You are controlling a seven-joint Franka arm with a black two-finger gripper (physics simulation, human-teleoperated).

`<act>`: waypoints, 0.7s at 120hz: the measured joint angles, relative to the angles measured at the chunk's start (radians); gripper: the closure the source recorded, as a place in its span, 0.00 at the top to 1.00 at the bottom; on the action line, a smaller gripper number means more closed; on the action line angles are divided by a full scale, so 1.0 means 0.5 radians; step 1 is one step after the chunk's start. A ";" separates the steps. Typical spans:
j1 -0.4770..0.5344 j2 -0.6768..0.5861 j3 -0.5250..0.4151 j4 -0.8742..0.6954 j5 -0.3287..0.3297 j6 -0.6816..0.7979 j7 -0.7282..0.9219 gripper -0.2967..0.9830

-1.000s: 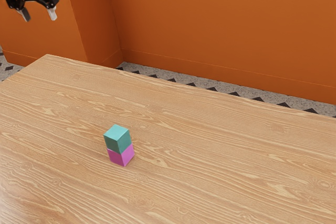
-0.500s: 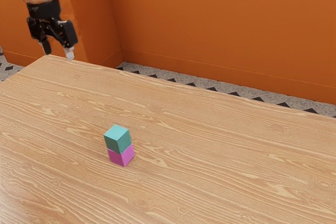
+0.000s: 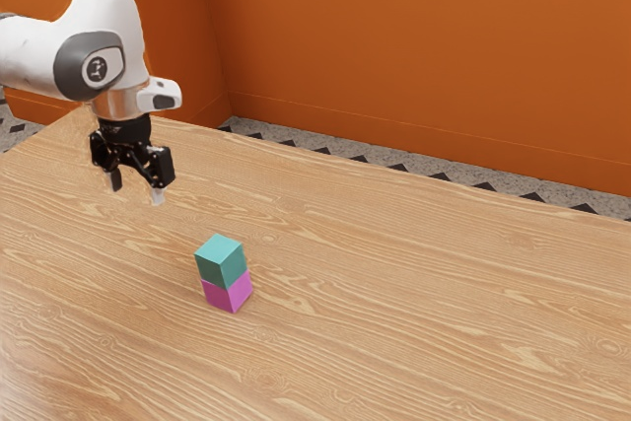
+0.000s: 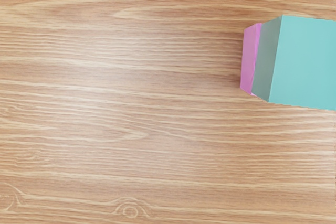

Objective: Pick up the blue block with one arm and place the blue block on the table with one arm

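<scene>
Here's the blue block (image 3: pixel 221 261) (more teal, really), sitting squarely on the pink block (image 3: pixel 228 293), which stands on the wooden table (image 3: pixel 394 293)! Off toward the exterior view's left, the gripper (image 3: pixel 136 194) hangs in the air, fingers spread well apart, gripping nothing.

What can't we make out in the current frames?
- Blue block: far end cut off by the wrist view's edge.
- Magenta block: top face hidden under the blue block, both views.
- Arm: base cut off by the exterior view's left edge.
</scene>
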 joint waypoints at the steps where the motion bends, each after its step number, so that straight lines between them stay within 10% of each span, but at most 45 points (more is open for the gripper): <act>1: -0.006 0.008 -0.001 0.001 -0.001 0.012 0.001 0.75; 84: -0.116 0.168 -0.143 -0.453 -0.324 1.067 0.145 0.75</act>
